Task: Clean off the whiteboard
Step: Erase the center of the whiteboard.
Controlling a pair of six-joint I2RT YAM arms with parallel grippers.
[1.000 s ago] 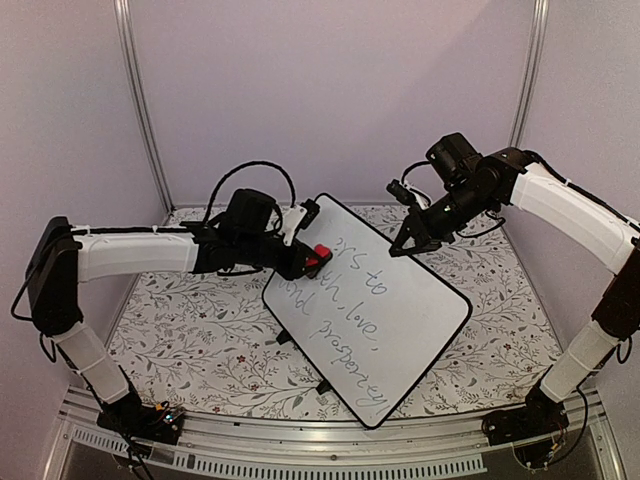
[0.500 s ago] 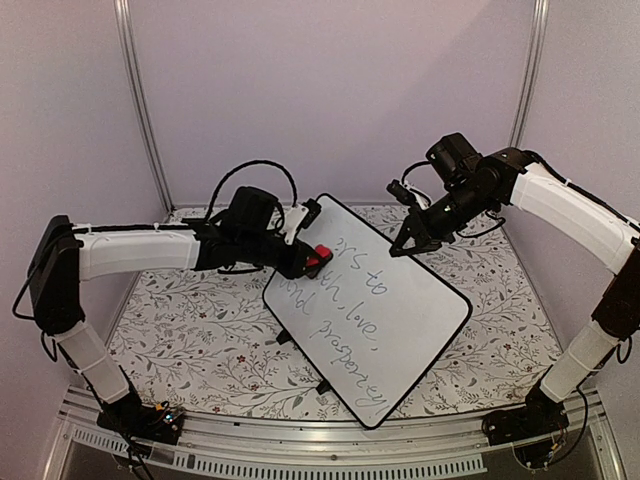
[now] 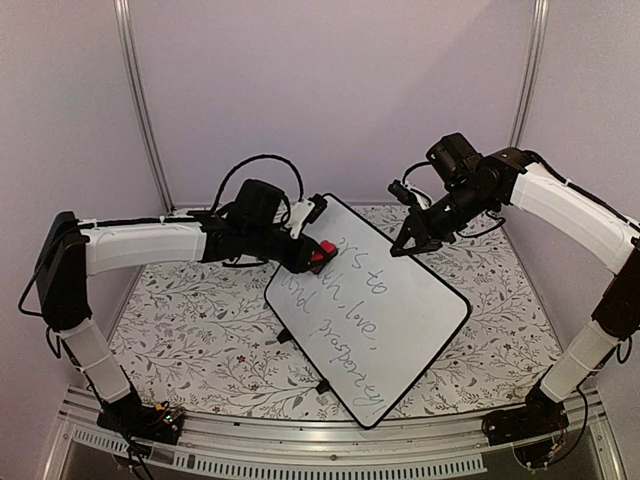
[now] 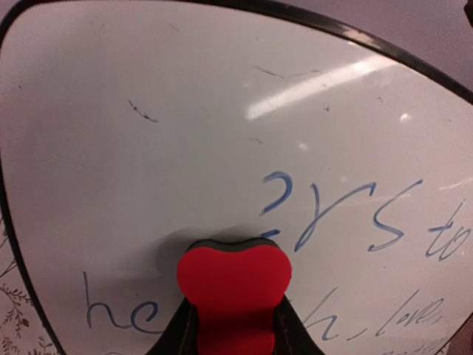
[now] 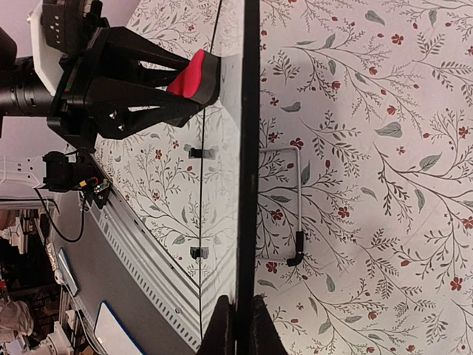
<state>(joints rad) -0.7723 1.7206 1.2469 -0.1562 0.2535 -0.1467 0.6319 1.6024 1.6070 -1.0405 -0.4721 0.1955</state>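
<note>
Wiping a propped board: where it can slip

On the left, your left hand (image 4: 234,336) is pinching the small red eraser block with a dark felt base (image 4: 234,292). The felt side looks set against the upper left part of the large white rectangular whiteboard with a thin black rim (image 3: 400,320). The grip sits low on the block, so I judge that a hard sideways stroke could twist it out of the fingers. It could also tip the block onto an edge and leave streaks.

The whiteboard lies tilted over the middle of the floral-patterned table (image 3: 190,320), raised off it on a thin wire leg (image 5: 299,196). Blue cursive lines run down its face toward the near corner, and most of that writing is not yet wiped. If you press too hard near an unsupported corner, the board may rock or pivot.

On the right, your right hand (image 5: 236,325) is pressed together on the board's far rim, a narrow hold on a thin edge. If your strokes push toward it, the rim could slide through that pinch and the board would skate across the table. As the wiping works rightward, the two hands will draw near, so watch for a knock.
</note>
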